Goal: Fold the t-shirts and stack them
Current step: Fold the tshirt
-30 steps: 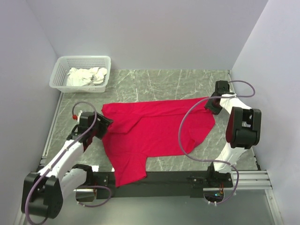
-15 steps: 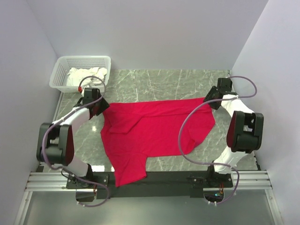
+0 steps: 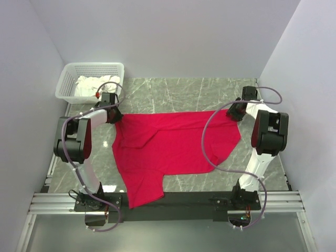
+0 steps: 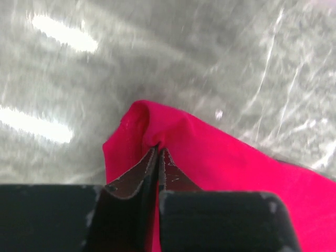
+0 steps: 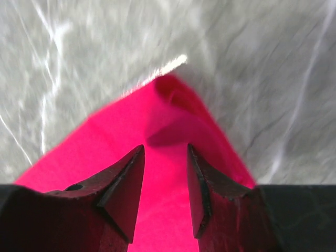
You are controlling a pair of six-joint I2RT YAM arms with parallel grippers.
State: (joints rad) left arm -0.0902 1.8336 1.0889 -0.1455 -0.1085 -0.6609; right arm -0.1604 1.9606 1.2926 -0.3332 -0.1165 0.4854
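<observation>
Left wrist, t-shirt (image 4: 210, 152) pinched in left tool (image 4: 159, 150)

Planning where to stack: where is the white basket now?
Top view: the white basket sits in the far left corner of the table, just beyond the left gripper and the red t-shirt.
</observation>
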